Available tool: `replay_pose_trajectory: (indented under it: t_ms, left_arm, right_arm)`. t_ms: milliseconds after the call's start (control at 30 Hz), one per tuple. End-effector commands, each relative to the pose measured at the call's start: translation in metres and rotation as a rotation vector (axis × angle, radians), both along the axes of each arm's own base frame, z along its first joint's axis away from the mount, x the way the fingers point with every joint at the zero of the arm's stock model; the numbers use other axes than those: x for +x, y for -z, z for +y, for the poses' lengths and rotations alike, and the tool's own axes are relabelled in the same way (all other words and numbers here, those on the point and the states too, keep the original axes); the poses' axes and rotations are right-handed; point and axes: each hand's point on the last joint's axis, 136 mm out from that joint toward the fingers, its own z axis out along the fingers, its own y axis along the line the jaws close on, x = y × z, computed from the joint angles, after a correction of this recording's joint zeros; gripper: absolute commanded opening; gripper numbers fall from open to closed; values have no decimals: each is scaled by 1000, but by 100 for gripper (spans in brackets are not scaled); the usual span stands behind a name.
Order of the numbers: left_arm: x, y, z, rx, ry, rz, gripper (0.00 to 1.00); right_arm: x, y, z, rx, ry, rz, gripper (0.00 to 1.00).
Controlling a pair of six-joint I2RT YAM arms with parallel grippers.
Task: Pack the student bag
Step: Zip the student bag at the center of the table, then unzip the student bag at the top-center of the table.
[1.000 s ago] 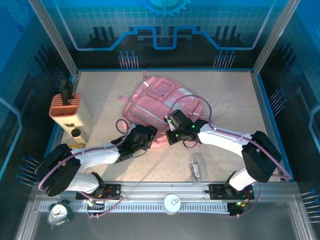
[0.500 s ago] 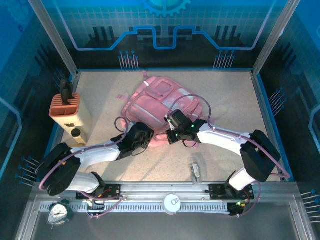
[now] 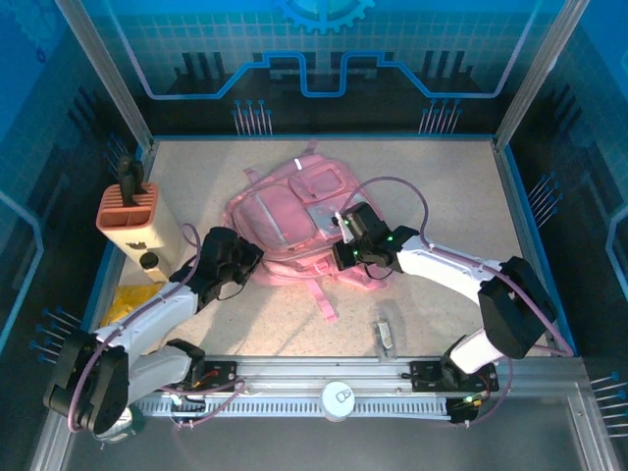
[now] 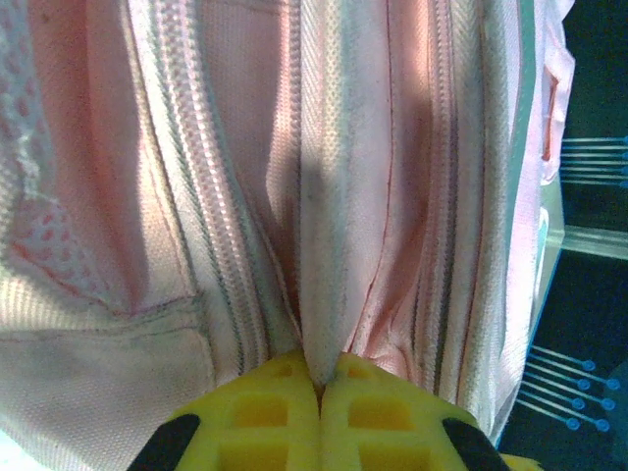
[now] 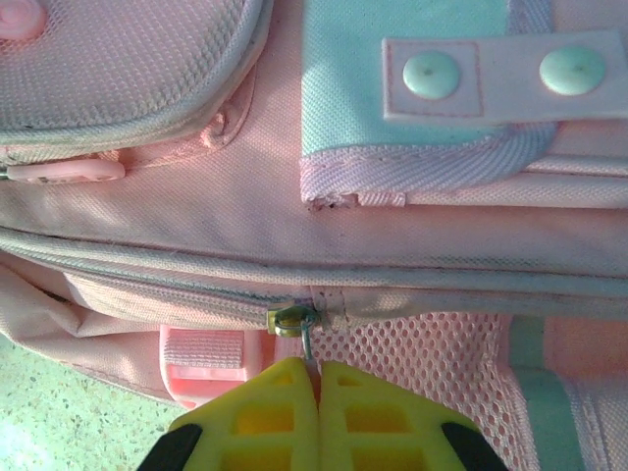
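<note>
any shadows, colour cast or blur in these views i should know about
Top external: even light on the table, blue glow around it, pink backpack clear. Left wrist: a dark shadow stripe runs down the pinched fabric fold; the left tool is soft at the bottom edge. Right wrist: zipper pull sharp, greenish cast on the pale patch, right tool slightly blurred.

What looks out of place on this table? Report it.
Nothing damaged or spilled. The backpack lies flat and skewed, one strap trailing loose toward the near edge. The left gripper bunches a fold of its fabric; the right gripper pinches the zipper pull.
</note>
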Motion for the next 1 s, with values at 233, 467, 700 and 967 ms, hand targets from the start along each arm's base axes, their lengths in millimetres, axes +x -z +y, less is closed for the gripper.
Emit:
replay_pose_trajectory:
  t_ms: [233, 467, 700, 967]
  left_arm:
    - [-12, 0, 22, 133, 21, 20, 33]
    - [-32, -16, 12, 203, 60, -24, 57]
    - [-36, -28, -6, 263, 116, -48, 72]
    - [-36, -28, -30, 310, 193, -64, 80]
  right_arm:
    - [-8, -22, -15, 37, 33, 44, 29]
    - [0, -38, 23, 188, -12, 115, 54]
    - [23, -26, 47, 198, -24, 157, 62]
    - [43, 0, 57, 170, -4, 195, 62]
